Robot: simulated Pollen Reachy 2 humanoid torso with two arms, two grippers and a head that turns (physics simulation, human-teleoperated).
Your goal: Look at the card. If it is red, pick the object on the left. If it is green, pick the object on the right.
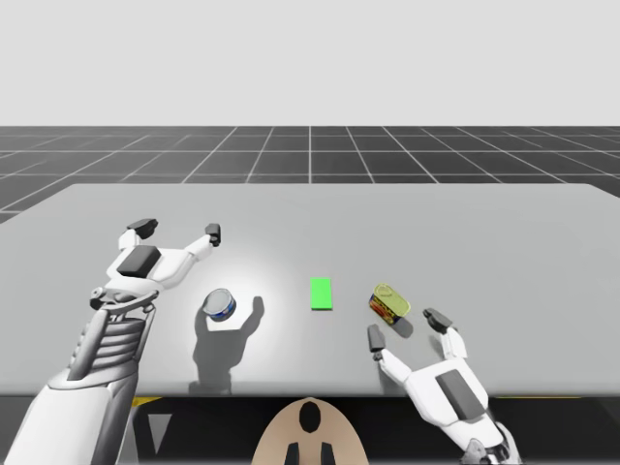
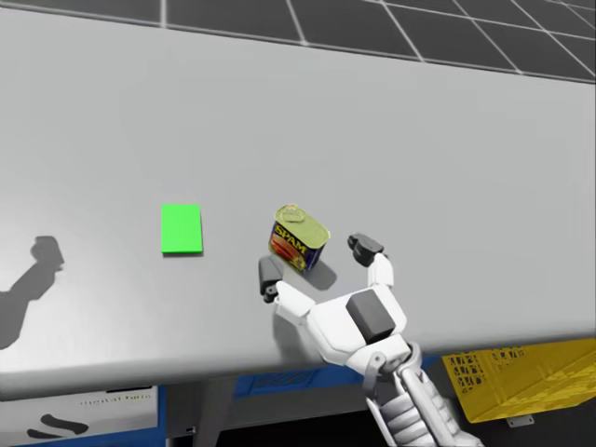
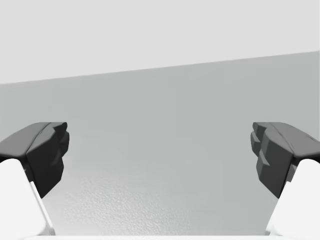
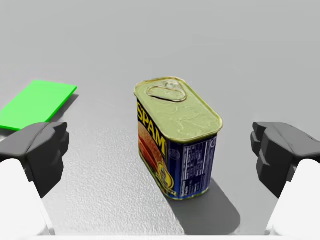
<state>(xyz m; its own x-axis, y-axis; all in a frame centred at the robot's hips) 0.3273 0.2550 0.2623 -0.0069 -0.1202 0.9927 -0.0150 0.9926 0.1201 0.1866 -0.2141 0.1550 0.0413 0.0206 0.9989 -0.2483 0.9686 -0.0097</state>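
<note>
Right hand [image 1: 405, 327], fingers spread, faces the rectangular can [image 4: 175, 135] near the green card [image 4: 37, 102].

Right wrist view: green card [image 4: 39, 102] cut by the frame edge, its near edge partly behind 1 finger [image 4: 42, 150] of the right gripper [image 4: 160, 149]. Rectangular can [image 4: 176, 135]: far faces hidden. High view: round blue can [image 1: 220, 305] too small to read its side. Head view: yellow crate [image 2: 521, 380] partly hidden under the table [image 2: 372, 112], cut by the frame edge.
</note>
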